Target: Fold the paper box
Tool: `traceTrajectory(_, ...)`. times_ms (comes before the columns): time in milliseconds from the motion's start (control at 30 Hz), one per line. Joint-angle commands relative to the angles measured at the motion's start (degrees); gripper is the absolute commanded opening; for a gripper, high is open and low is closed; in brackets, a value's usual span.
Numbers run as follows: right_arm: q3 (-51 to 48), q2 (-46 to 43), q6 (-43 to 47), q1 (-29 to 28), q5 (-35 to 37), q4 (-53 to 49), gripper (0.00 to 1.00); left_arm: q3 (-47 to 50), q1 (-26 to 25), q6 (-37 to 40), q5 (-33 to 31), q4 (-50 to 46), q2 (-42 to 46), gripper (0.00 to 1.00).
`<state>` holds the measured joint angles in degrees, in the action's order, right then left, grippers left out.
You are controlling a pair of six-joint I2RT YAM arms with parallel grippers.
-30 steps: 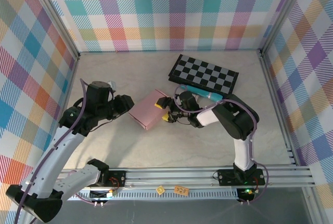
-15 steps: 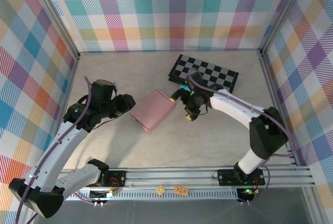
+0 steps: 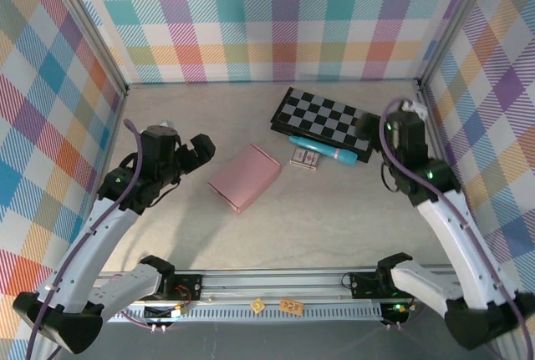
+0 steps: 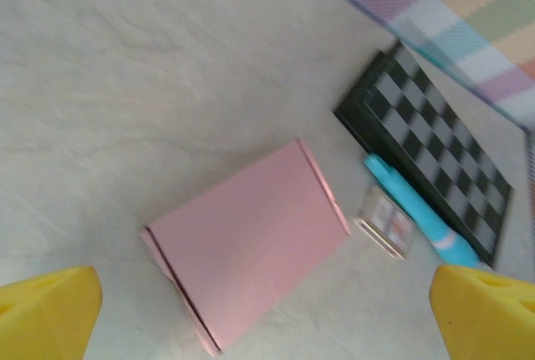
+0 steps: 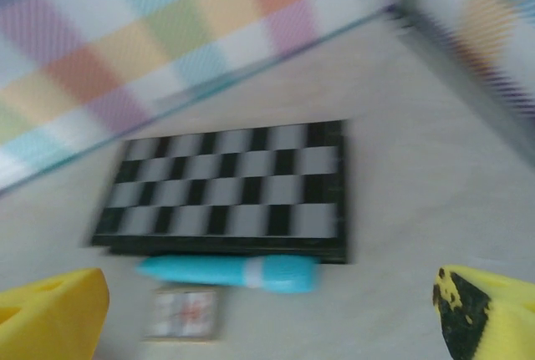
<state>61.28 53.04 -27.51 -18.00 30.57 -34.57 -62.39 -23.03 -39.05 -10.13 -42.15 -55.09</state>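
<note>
Card pack print blurred, right gripper cropped at edges

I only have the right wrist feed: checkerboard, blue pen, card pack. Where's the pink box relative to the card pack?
Observer: The paper box lies flat on the table, left of the card pack. There is a gap between them, and the box is turned diagonally.
Operator: Is the left gripper on it?
Observer: No. The left gripper is open, off to the box's left and not touching it.
</note>
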Motion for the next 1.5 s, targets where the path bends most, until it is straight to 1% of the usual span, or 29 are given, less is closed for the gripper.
traceTrajectory(0,-12.29,-5.39,12.95,3.07,5.21,9.71,0.99,2.17,0.61,0.83,-15.97,-0.83,-1.22,1.00)
traceTrajectory(67,-22.45,-10.29,19.74,3.37,5.38,20.11,0.99,4.30,0.74,0.38,-26.05,-2.22,-2.02,1.00)
traceTrajectory(100,-27.11,-11.90,22.15,3.47,5.42,25.15,0.99,6.12,1.19,2.98,-27.98,0.02,-1.96,1.00)
traceTrajectory(133,-31.37,-13.15,23.58,3.52,5.66,29.60,0.99,9.39,2.33,7.88,-27.40,4.51,-1.62,1.00)
traceTrajectory(167,-34.81,-13.56,23.73,4.03,5.62,33.05,0.99,12.80,3.93,10.62,-26.42,8.98,-1.19,1.00)
traceTrajectory(233,-39.02,-12.18,23.26,5.60,2.58,36.97,0.99,19.59,6.26,16.17,-25.21,18.12,-0.65,1.00)
traceTrajectory(267,-40.03,-10.90,22.95,6.39,0.66,38.19,0.99,22.07,7.13,16.88,-26.25,20.46,-0.81,1.00)
traceTrajectory(300,-40.80,-8.56,22.77,7.09,-1.65,39.77,0.99,24.52,8.58,17.45,-25.85,23.60,-1.68,1.00)
traceTrajectory(333,-41.49,-6.03,22.76,7.94,-4.47,42.20,0.99,26.70,10.69,18.77,-22.68,28.39,-3.13,1.00)
traceTrajectory(400,-42.94,-0.83,22.68,9.57,-10.93,49.28,0.99,30.46,12.81,23.73,-16.96,37.29,-6.24,1.00)
traceTrajectory(433,-43.02,2.69,22.87,10.21,-14.33,52.36,0.99,29.97,14.06,24.34,-16.23,38.36,-8.21,1.00)
traceTrajectory(467,-42.11,6.53,23.78,10.35,-17.26,54.22,0.99,29.41,15.23,26.36,-13.87,40.21,-10.48,1.00)
traceTrajectory(500,-41.27,9.60,24.57,10.35,-18.74,55.79,0.99,29.14,15.92,27.74,-12.66,42.19,-12.33,1.00)
traceTrajectory(567,-40.35,15.62,25.28,10.44,-19.76,61.74,0.99,28.60,17.34,29.73,-10.13,47.18,-17.78,1.00)
traceTrajectory(700,-36.65,24.54,26.41,11.16,-21.08,68.63,0.99,27.87,19.34,31.01,-7.74,56.41,-27.89,1.00)
traceTrajectory(767,-34.18,28.13,29.60,11.71,-22.68,68.89,0.99,25.70,20.03,31.88,-5.76,58.40,-31.47,1.00)
traceTrajectory(833,-33.76,30.88,29.74,13.02,-24.79,71.31,0.99,24.61,20.29,32.99,-3.73,61.60,-33.92,1.00)
traceTrajectory(867,-34.84,32.12,29.07,13.79,-25.42,75.03,0.99,23.30,20.32,34.26,-3.16,61.29,-35.21,1.00)
traceTrajectory(933,-37.36,32.53,27.25,15.70,-26.76,79.47,0.99,23.38,20.79,36.45,-0.80,65.46,-37.28,1.00)
traceTrajectory(967,-39.03,33.20,26.82,15.89,-26.45,82.99,0.99,22.29,20.80,36.58,-0.10,63.36,-37.58,1.00)
traceTrajectory(1033,-41.72,33.62,27.24,15.96,-27.33,88.25,0.99,23.98,20.81,37.53,1.84,65.78,-36.84,1.00)
traceTrajectory(1100,-43.46,33.79,27.51,15.93,-27.91,91.54,0.99,30.54,20.08,38.65,2.18,75.11,-33.91,1.00)
traceTrajectory(1133,-44.43,33.78,27.44,15.89,-27.63,93.34,0.99,35.57,19.82,39.02,2.37,82.88,-32.74,1.00)
traceTrajectory(1200,-45.49,33.76,26.71,15.99,-26.01,95.31,0.99,44.63,19.77,38.91,1.12,103.44,-35.53,1.00)
traceTrajectory(1233,-45.34,33.87,26.54,16.00,-25.56,95.02,0.99,46.60,19.77,38.72,0.18,107.81,-36.24,1.00)
traceTrajectory(1300,-42.85,34.14,26.49,15.99,-25.02,91.19,0.99,43.67,19.86,37.80,-0.42,98.22,-33.87,1.00)
traceTrajectory(1367,-37.72,34.79,25.67,16.03,-24.26,81.83,0.99,39.44,19.57,38.43,0.22,91.81,-35.14,1.00)
traceTrajectory(1433,-37.99,34.86,25.61,16.51,-25.03,82.33,0.99,39.80,19.50,38.54,0.05,93.32,-35.40,1.00)
traceTrajectory(1467,-38.07,35.01,25.62,16.54,-25.03,82.74,0.99,39.55,19.51,38.48,0.20,92.12,-35.12,1.00)
